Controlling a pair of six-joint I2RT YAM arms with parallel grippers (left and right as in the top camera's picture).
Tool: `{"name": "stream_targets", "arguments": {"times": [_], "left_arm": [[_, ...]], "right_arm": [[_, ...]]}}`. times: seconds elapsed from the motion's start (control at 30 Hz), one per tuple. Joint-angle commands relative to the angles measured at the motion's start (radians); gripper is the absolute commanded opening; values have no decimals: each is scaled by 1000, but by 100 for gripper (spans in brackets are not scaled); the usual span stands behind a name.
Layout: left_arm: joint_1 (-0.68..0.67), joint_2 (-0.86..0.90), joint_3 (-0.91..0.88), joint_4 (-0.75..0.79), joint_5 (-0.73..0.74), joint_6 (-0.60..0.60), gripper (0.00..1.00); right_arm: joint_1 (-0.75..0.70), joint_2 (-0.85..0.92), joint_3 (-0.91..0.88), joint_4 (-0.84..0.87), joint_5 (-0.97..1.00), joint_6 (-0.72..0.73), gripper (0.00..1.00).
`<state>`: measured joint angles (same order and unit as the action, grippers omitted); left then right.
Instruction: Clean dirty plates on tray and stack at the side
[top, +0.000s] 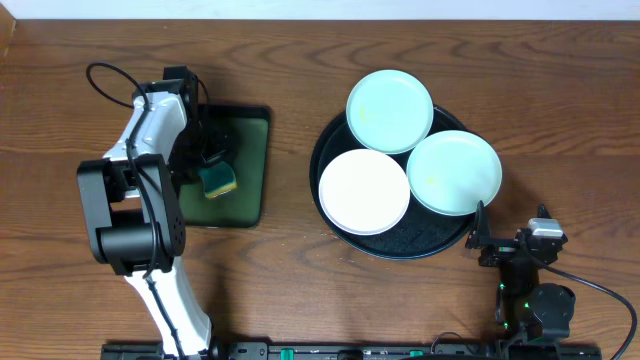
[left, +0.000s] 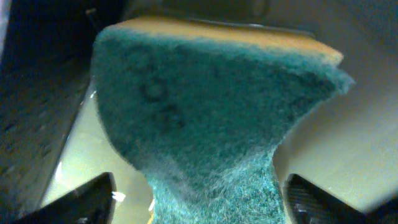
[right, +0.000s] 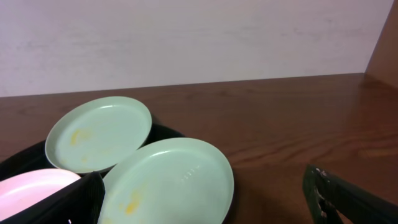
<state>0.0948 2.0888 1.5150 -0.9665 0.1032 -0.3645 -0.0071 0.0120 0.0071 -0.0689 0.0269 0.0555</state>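
Observation:
Three plates lie on the round black tray (top: 400, 245): a white plate (top: 364, 190) at the front left, a mint plate (top: 390, 110) at the back, and a mint plate (top: 453, 172) at the right. In the right wrist view the near mint plate (right: 168, 180) and the far one (right: 99, 134) carry yellowish smears. The white plate (right: 31, 190) is at the lower left there. My right gripper (top: 508, 232) is open and empty at the tray's front right edge (right: 202, 205). My left gripper (top: 213, 165) is open around a green and yellow sponge (left: 205, 112), with a gap at each jaw (left: 199, 202).
A dark-green rectangular tray (top: 250, 160) on the left holds the sponge (top: 217, 181). Brown wooden table (top: 290, 280) lies between the two trays and in front of them. A pale wall (right: 186, 37) stands behind the table.

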Motion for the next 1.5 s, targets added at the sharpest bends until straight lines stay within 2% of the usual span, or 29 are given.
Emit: {"name": "stream_targets", "arguments": {"times": [0.0,0.03,0.07,0.2,0.23,0.3,0.37,0.4,0.47,0.5,0.57,0.63,0.7,0.77,0.8,0.9,0.93,1.17,1.3,1.47], "left_arm": [[1,8,-8,6,9,13,59],[1,8,-8,7,9,13,50],[1,8,-8,7,9,13,46],[2,8,-8,6,9,13,44],[2,8,-8,7,9,13,46],[2,8,-8,8,8,13,66],[2,8,-8,7,-16,13,77],[1,8,-8,7,-42,12,87],[1,8,-12,8,-74,13,89],[2,8,-14,7,-73,13,88],[1,8,-24,7,-67,13,79],[-1,8,-38,15,-66,13,77],[-1,8,-47,19,-66,13,70],[0,8,-50,22,-66,17,45],[0,8,-50,22,-66,19,36],[1,0,-40,10,-66,21,12],[1,-7,-32,-2,-66,20,8],[0,-152,64,-124,-60,21,8],[0,-308,72,-116,-2,32,7],[0,-465,72,-71,2,31,8]], "right_arm": [[-9,-5,-2,-3,10,-12,99],[-9,-5,-2,-3,10,-12,99],[-9,-5,-2,-3,9,-12,99],[-9,-5,-2,-3,10,-12,99],[-9,-5,-2,-3,9,-12,99],[-9,-5,-2,-3,10,-12,99],[-9,-5,-2,-3,10,-12,99],[-9,-5,-2,-3,10,-12,99],[-9,-5,-2,-3,10,-12,99],[-9,-5,-2,-3,9,-12,99],[-9,-5,-2,-3,10,-12,99],[-9,-5,-2,-3,10,-12,99],[-9,-5,-2,-3,10,-12,99],[-9,-5,-2,-3,10,-12,99],[-9,-5,-2,-3,10,-12,99],[-9,-5,-2,-3,10,-12,99],[-9,-5,-2,-3,10,-12,99],[-9,-5,-2,-3,10,-12,99],[-9,-5,-2,-3,10,-12,99],[-9,-5,-2,-3,10,-12,99]]}}
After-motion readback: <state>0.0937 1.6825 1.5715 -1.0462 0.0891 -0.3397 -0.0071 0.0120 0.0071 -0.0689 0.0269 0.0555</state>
